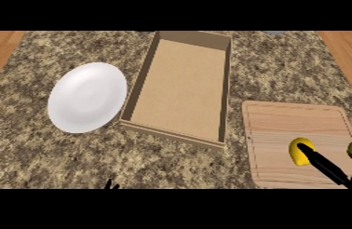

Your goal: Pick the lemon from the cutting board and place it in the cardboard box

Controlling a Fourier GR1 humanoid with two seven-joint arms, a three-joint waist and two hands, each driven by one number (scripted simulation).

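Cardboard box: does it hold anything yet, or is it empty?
Empty. The cardboard box shows only its bare brown floor; the lemon is on the cutting board.

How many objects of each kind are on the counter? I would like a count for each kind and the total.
Plate: 1
Cardboard box: 1
Cutting board: 1
Lemon: 1
Partly seen objects: 2
Total: 6

Robot hand (323, 164) on lemon (300, 151)
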